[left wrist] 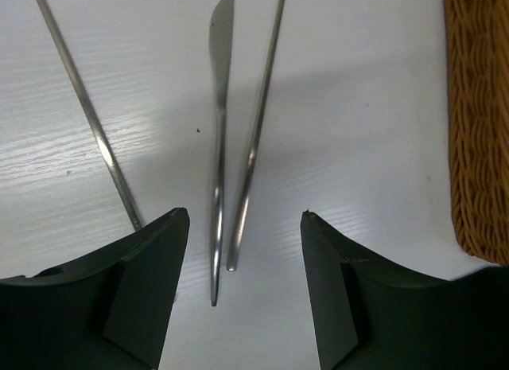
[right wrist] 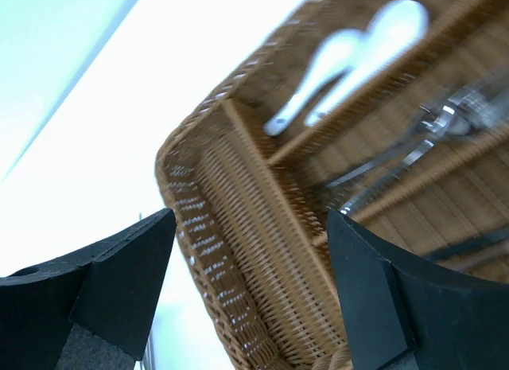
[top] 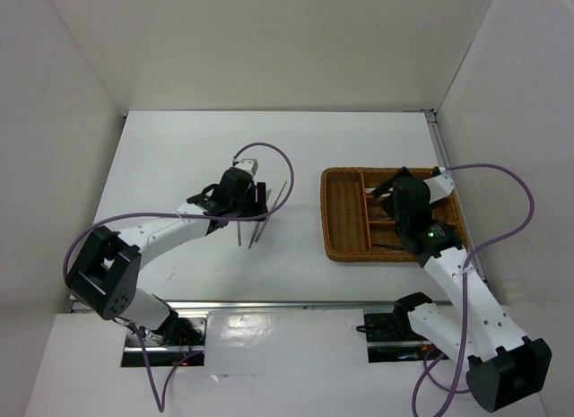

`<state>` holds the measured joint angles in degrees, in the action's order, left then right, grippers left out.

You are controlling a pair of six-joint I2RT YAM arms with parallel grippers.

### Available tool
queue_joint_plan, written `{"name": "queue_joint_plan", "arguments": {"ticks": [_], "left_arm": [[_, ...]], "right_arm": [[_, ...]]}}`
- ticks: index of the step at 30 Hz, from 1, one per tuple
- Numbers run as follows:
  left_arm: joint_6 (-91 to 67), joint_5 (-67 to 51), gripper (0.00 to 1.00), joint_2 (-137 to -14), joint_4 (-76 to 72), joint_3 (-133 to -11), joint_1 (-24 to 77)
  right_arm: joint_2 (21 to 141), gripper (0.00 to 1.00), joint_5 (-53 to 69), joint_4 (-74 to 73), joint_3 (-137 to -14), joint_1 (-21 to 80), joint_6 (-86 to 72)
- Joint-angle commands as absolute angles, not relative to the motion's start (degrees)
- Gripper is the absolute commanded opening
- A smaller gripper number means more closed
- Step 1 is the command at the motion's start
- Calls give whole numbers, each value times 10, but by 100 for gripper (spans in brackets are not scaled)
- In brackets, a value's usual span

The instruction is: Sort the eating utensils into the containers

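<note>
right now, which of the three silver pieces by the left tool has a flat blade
The middle silver metal knife: it widens into a flat blade; the left thin metal chopstick and right chopstick are plain rods.

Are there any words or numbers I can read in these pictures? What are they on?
None: no word, number or sign can be read in any view. The wicker tray, the white spoons, the metal knife and the table are all plain.

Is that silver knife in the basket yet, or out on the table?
Out. The knife lies on the white table ahead of the open left claw, apart from the wicker basket.
</note>
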<state>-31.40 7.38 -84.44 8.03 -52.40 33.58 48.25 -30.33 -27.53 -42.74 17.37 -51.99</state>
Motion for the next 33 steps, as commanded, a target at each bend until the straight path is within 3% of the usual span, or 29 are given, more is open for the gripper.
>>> {"name": "queue_joint_plan", "arguments": {"ticks": [1, 11, 20, 33], "left_arm": [[-301, 50, 72, -855, 38, -509, 318], [-301, 67, 68, -906, 43, -504, 313], [-308, 84, 54, -955, 43, -530, 313], [-308, 169, 46, -1041, 128, -590, 337]], "right_arm": [[484, 84, -238, -190, -431, 171, -407], [527, 84, -120, -127, -406, 171, -357], [539, 84, -126, -117, -406, 171, -352], [523, 84, -148, -122, -401, 171, -352]]}}
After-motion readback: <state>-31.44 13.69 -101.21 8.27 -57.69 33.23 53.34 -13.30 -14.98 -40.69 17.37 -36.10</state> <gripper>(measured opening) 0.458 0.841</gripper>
